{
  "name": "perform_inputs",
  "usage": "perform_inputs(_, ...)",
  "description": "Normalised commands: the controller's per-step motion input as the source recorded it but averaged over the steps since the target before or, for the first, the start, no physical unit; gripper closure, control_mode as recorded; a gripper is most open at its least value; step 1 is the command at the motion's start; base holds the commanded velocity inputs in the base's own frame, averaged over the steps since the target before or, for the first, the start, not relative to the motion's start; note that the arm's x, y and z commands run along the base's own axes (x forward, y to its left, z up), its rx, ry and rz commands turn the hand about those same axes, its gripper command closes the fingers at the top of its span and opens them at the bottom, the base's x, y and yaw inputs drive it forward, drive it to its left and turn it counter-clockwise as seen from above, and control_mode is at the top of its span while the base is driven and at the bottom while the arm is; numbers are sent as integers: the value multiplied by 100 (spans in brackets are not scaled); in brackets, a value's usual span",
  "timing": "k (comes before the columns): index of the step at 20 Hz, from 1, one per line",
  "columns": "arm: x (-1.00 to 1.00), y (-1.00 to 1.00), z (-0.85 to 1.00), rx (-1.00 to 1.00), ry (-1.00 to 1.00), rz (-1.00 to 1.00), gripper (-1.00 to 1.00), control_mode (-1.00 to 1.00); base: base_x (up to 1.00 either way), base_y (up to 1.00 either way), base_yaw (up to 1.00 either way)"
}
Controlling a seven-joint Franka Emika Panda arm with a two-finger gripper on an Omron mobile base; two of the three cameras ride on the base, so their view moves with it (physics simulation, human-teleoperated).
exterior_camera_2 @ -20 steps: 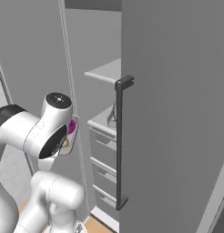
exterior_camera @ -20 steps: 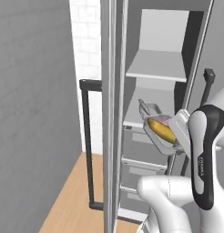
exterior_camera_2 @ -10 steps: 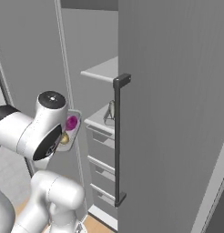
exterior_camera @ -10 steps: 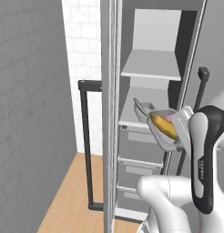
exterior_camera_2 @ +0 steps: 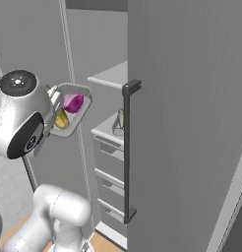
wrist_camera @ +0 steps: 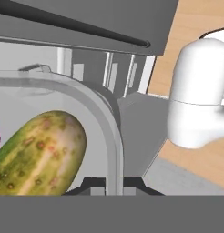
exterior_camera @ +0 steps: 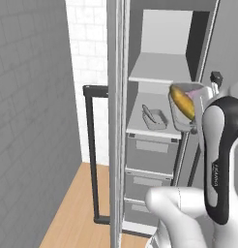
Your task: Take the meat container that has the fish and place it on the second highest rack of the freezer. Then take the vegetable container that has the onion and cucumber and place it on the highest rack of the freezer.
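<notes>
My gripper [wrist_camera: 113, 185] is shut on the rim of the vegetable container [exterior_camera: 185, 105], a clear tray tipped on edge in front of the open freezer [exterior_camera: 162, 145]. Inside the tray lie the yellow-green cucumber [wrist_camera: 37, 157] and the purple onion [exterior_camera_2: 74, 103]. The tray [exterior_camera_2: 71, 111] hangs about level with the gap between the two flat shelves. The highest rack [exterior_camera: 159, 69] is bare. On the shelf below it [exterior_camera: 140, 127] rests the meat container [exterior_camera: 155, 118] holding the slim grey fish.
The freezer door [exterior_camera_2: 192, 123] stands open at the right, its black bar handle [exterior_camera_2: 126, 152] facing me. Grey drawers [exterior_camera: 152, 154] stack under the shelves. A second black handle [exterior_camera: 89, 150] and a tiled wall [exterior_camera: 29, 121] are on the left. Wooden floor lies below.
The gripper has lifted the vegetable container from the lower shelf's level up toward the upper shelf. The fish tray has stayed on its shelf.
</notes>
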Motion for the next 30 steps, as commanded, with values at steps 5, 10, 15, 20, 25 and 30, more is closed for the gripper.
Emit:
perform_inputs(5,46,-16,58,0,-11,-4,100,-100,0,0,0)
perform_inputs(10,52,-36,20,0,-4,0,100,-100,0,0,0)
perform_inputs(15,90,-26,0,0,5,0,100,-100,0,0,0)
perform_inputs(20,99,-4,0,0,11,0,100,-100,0,0,0)
perform_inputs(25,90,-18,1,0,0,0,100,-100,0,0,0)
perform_inputs(30,95,-12,0,0,1,0,100,-100,0,0,0)
